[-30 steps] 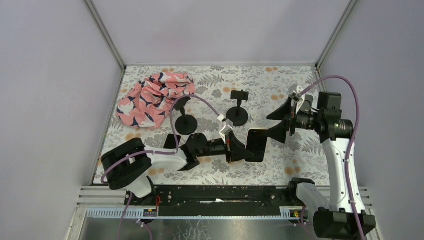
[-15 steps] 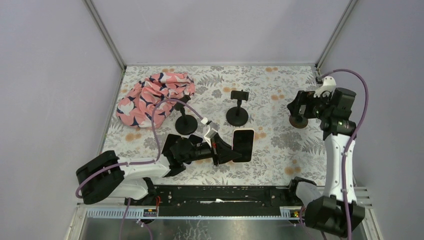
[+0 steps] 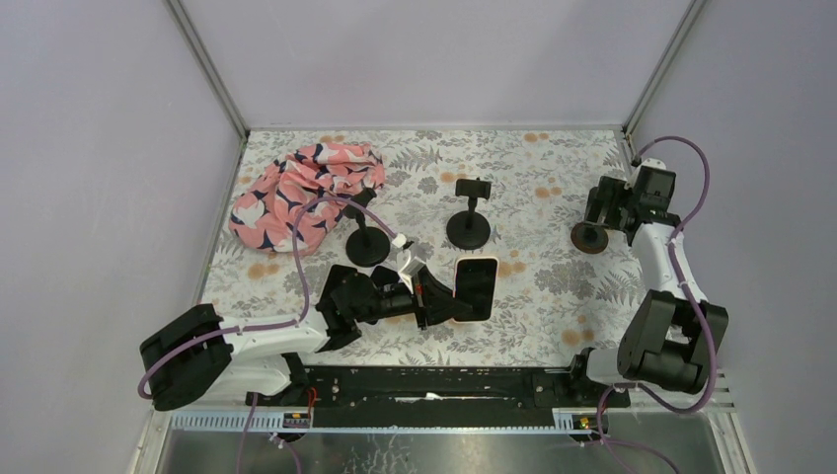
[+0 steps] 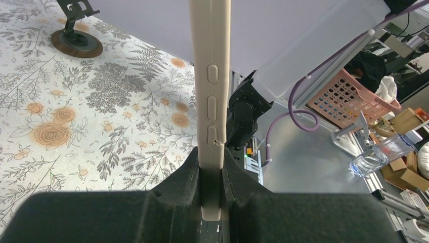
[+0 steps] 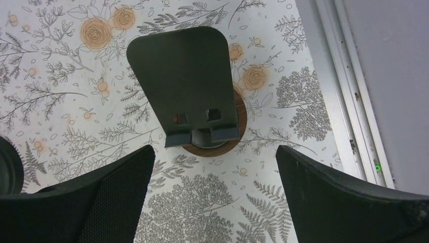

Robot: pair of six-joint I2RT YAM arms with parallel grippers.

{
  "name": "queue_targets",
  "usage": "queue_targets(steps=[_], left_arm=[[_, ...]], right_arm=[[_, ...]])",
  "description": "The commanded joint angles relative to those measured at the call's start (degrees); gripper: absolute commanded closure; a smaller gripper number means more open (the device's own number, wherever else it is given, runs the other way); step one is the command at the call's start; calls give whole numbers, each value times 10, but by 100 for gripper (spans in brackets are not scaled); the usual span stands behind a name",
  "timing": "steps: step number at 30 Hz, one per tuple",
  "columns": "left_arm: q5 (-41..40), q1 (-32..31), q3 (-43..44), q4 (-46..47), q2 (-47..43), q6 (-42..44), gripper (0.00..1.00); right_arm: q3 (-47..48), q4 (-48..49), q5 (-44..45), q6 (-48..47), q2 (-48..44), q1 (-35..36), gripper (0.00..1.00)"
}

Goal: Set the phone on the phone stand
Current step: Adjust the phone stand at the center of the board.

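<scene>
On the top camera, a pink cloth lay bunched up at about 10 o'clock on the flowery surface. The left black stand stood just beside it, on the cloth's 4 o'clock side.

My left gripper reached out well above the surface toward 3 o'clock and was clamped on the phone. The phone sat at about 4 to 5 o'clock from the middle of the surface. Its dark face, with a pale case around it, showed to the top camera. It was clear of the surface.

On the left wrist camera, the phone showed its thin pale edge with little side buttons. The black fingers pressed on both flat sides of its lower end.

The middle black stand stood at the phone's 12 o'clock, near it but apart.

The phone stand, with its round wood base, was at about 3 o'clock, well apart from the phone. My right gripper hung over it.

On the right wrist camera, that gripper's fingers were spread wide with nothing held. The phone stand sat between them, with a dark tilted plate and two small hooks at its low edge.
</scene>
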Motion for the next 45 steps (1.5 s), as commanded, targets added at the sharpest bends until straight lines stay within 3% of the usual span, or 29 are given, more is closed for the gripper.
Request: queue_targets(steps=[1,14,24,34,36,45], left_arm=[[8,2,-7,48,-13,7,100],[19,2,-4,72,5,-10,100],[15,2,-8,71,1,-14,100],[9,2,-15,66,-12,-13,100],[7,2,-18,66,-16,-13,100],[7,2,-20,56,-28,-9,100]], right_arm=[[23,47,-3,7,33,7,0],[37,84,-69,31,80,13,0],[51,106,22,26,123,41,0],[56,118,30,21,142,49,7],[54,115,39,15,135,49,1],[65,71,12,-110,117,39,0]])
